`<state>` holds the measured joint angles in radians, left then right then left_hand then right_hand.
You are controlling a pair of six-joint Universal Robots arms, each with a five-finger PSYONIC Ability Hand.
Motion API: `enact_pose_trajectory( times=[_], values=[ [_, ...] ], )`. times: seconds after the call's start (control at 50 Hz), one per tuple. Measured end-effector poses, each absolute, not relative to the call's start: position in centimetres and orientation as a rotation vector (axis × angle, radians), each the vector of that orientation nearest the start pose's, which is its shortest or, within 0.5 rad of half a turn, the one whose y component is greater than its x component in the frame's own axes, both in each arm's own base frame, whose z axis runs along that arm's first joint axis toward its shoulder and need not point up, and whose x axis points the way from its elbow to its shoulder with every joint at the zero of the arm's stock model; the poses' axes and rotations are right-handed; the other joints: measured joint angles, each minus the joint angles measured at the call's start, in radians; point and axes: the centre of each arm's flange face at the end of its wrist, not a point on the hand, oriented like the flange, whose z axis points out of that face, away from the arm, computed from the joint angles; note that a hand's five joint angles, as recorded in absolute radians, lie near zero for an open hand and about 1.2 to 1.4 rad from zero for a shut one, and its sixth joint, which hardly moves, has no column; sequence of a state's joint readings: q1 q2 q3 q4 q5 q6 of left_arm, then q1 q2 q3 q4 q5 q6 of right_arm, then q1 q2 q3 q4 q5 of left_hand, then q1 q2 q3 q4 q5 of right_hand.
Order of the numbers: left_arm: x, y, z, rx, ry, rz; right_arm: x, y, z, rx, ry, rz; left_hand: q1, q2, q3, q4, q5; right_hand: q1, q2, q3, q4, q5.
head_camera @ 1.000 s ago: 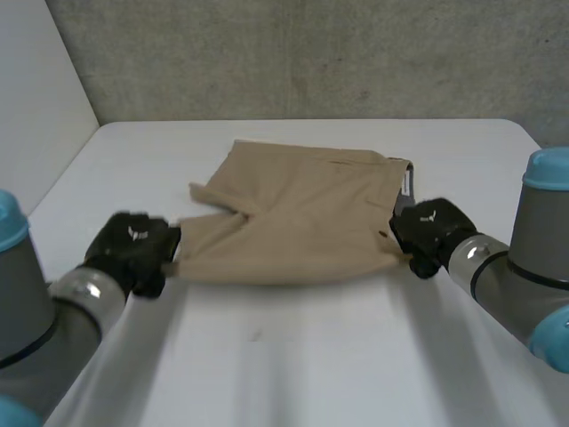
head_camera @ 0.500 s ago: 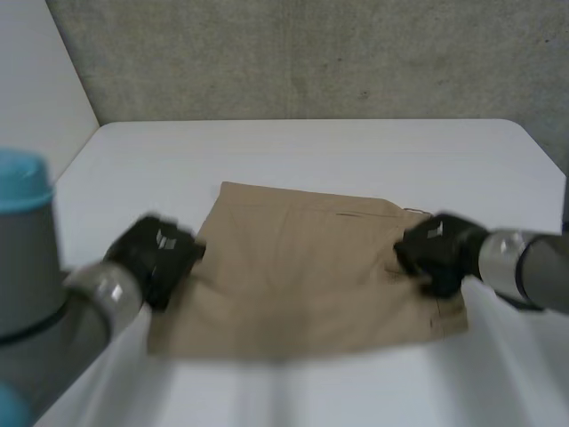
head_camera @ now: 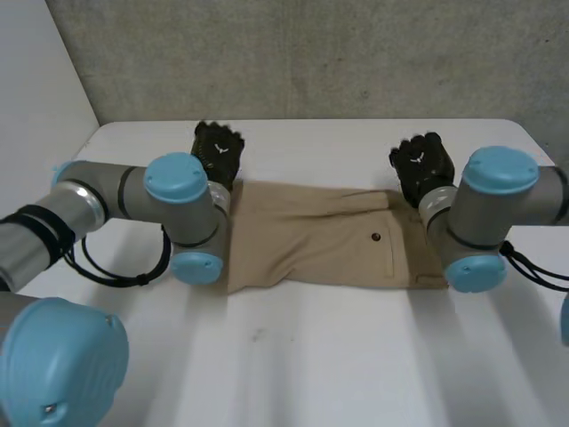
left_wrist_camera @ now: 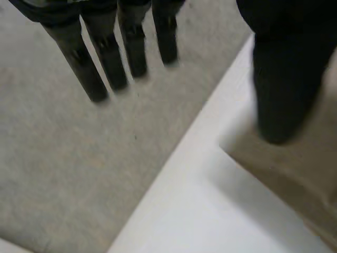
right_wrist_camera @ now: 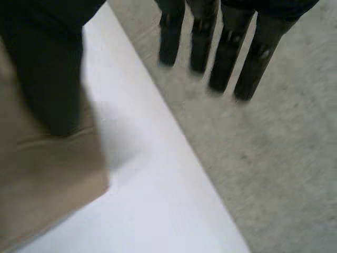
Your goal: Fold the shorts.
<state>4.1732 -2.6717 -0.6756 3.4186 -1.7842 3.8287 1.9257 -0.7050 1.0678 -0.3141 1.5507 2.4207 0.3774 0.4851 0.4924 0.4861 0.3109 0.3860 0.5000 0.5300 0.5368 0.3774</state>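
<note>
Soft, diffuse light is washing evenly over the white table (head_camera: 293, 374), which is glowing a flat, matte white from the near edge to the far one. The grey concrete wall (head_camera: 311, 53) behind it is sitting a shade dimmer. The tan shorts (head_camera: 311, 240) are lying evenly lit and are throwing a thin, soft-edged shadow along their near edge. The light-blue cap (head_camera: 176, 176) on the left arm is carrying a faint, broad sheen. The black left hand (head_camera: 219, 151) and right hand (head_camera: 420, 165) are reading as the darkest patches, soaking up the light and giving back little surface detail, in the wrist views as well.
</note>
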Motion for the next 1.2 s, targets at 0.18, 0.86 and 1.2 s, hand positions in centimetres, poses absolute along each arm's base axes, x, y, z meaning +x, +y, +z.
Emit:
enact_pose_trajectory(
  times=[0.18,0.86,1.2],
  values=[
    [-38.2,-36.5,16.4,1.002,1.674,-2.224,28.7,-38.8,18.0,-1.106,2.029,-2.435,-0.181,-0.28,-0.272,-0.278,-0.264,-0.181,-0.277,-0.318,-0.298,-0.305],
    [-28.8,-27.0,15.6,0.902,2.175,-1.989,22.2,-30.7,12.1,-0.883,2.382,-1.835,-0.181,-0.281,-0.272,-0.278,-0.264,0.534,0.674,0.628,0.645,0.536],
    [-28.5,-26.4,19.3,0.862,2.107,-2.093,18.5,-34.0,17.9,-1.459,2.423,-2.195,-0.181,-0.281,-0.272,-0.278,-0.264,0.576,0.676,0.648,0.655,0.579]
  ],
)
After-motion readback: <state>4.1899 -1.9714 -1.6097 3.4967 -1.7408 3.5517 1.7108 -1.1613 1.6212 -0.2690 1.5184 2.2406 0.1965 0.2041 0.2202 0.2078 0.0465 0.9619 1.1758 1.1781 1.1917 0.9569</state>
